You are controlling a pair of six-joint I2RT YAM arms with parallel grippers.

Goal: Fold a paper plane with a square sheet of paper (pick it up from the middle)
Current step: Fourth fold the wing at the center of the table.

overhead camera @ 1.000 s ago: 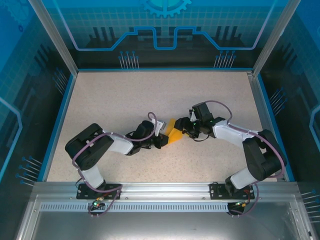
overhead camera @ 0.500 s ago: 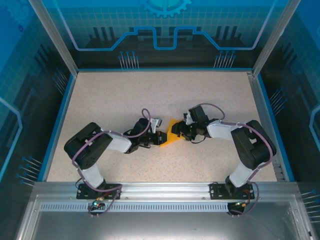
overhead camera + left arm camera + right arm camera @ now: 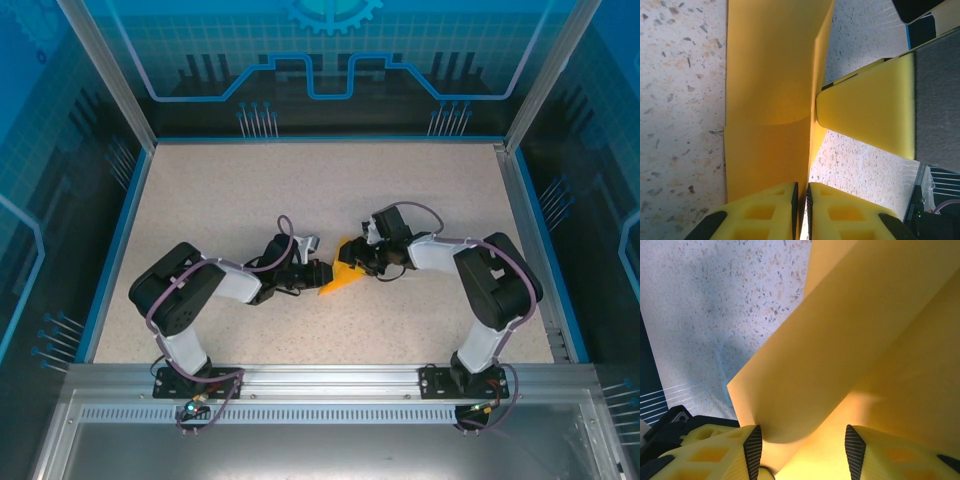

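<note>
Since a second ago the right arm has folded in toward the centre – elbow pulled closer – and the left arm has stayed nearly in place. The square sheet of paper (image 3: pixel 337 277) now sits lower and points toward the near left instead of standing between the two wrists. The right fingers (image 3: pixel 715 455) have narrowed over that second.

The paper is mid-bench (image 3: pixel 250 190), lifted between the two arms and already partly folded, with a layer overlapping along its length in the left wrist view. The left fingers (image 3: pixel 765 212) are pinched tight on the near edge, with almost no gap. The right fingers stand about half apart with a curved bulge of paper between them – straddling it, not yet pressing it flat. One right finger tip touches the paper's side edge in the left wrist view.

Step in hand looks like forming a crease: left holds, right shapes. It is still far from a dart. The next move probably calls for the right fingers to close squarely on the bulge while the left grip keeps the layers aligned, or the paper may slip or crease crooked.
</note>
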